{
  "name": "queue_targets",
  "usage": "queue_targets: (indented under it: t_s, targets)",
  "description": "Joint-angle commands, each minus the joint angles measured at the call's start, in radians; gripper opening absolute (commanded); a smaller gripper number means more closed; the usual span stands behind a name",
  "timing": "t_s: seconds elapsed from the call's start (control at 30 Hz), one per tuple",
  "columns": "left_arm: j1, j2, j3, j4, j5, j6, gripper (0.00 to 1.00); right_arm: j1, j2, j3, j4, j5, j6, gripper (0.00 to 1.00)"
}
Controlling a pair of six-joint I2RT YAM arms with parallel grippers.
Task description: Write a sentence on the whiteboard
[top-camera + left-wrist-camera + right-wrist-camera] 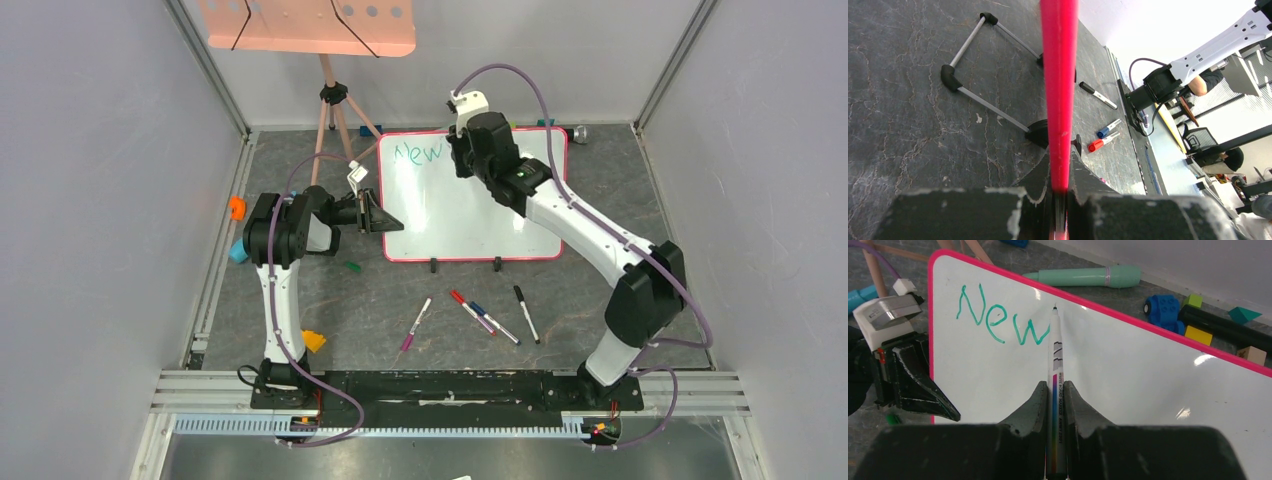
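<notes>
The L gripper [1060,192] is clamping the whiteboard [480,215] by its left edge. Its jaws are pinching narrow on the pink-red frame [1059,75], which is running straight up between the pads in the left wrist view. It's bracing the board, which is leaning back on two small black feet [434,265] toward the far middle of the table [330,300].

The R gripper [1055,390] is holding a marker [1055,352] between closed-in fingers. The nib is pointing at the board's top-left area, right at the last stroke of the green writing. The sentence [998,320] is showing only "New" so far. Whether the nib is touching the surface or hovering just off it is hard to tell; prob. at or very near contact.

Judging from this, the job is sitting early: one word down, the rest not yet written. The step in hand is prob. finishing the "w" or starting the next word.

To do it well:
- The R arm should be pressing lightly & evenly, moving w/ the board's lean so the nib isn't skidding or losing contact.
- It should be leaving a clear gap after "New" & matching letter height.
- The L arm should be resisting the push so the board isn't rocking on its feet.

Spare markers [417,322] are lying in front of the board, apart from it.
</notes>
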Motion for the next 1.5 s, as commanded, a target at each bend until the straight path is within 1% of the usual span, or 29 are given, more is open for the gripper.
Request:
queue_targets:
  t_s: [0.0,0.3,0.4,0.53,0.63,0.73,0.83,1.03,1.17,1.27,1.37,1.47]
  targets:
    - [-0.006,0.040,0.011,0.046,-0.039,0.046,0.02,-0.005,-0.107,-0.041,0.069,-0.024,-0.017,0.00]
    - [-0.005,0.035,0.010,0.044,-0.044,0.065,0.02,-0.006,-0.279,-0.284,0.122,0.031,-0.019,0.00]
    - [-0.005,0.029,0.005,0.041,-0.050,0.074,0.02,-0.006,-0.318,-0.332,0.127,0.039,-0.017,0.00]
    - [-0.004,0.016,0.004,-0.029,-0.053,0.124,0.02,-0.008,-0.346,-0.366,0.120,0.044,-0.015,0.00]
    - [-0.005,0.033,0.023,-0.031,-0.049,0.099,0.02,-0.011,-0.361,-0.381,0.105,0.059,-0.012,0.00]
    - [-0.002,0.065,0.055,0.042,-0.042,0.001,0.02,-0.019,-0.369,-0.391,0.091,0.076,-0.012,0.00]
    - [-0.002,0.086,0.079,0.046,-0.036,-0.044,0.02,-0.034,-0.363,-0.385,0.081,0.068,-0.001,0.00]
    - [-0.003,0.067,0.055,0.046,-0.029,0.000,0.02,-0.054,-0.329,-0.324,0.049,0.010,0.021,0.00]
    - [-0.004,0.030,-0.001,0.046,-0.041,0.082,0.02,-0.055,-0.333,-0.316,0.044,-0.001,0.024,0.00]
    - [-0.005,0.026,-0.016,0.046,-0.050,0.092,0.02,-0.056,-0.338,-0.324,0.043,-0.009,0.025,0.00]
    - [-0.004,0.011,-0.055,0.046,-0.084,0.121,0.02,-0.057,-0.344,-0.334,0.044,-0.022,0.030,0.00]
    - [0.002,-0.026,-0.120,0.047,-0.149,0.176,0.02,-0.057,-0.355,-0.346,0.044,-0.029,0.038,0.00]
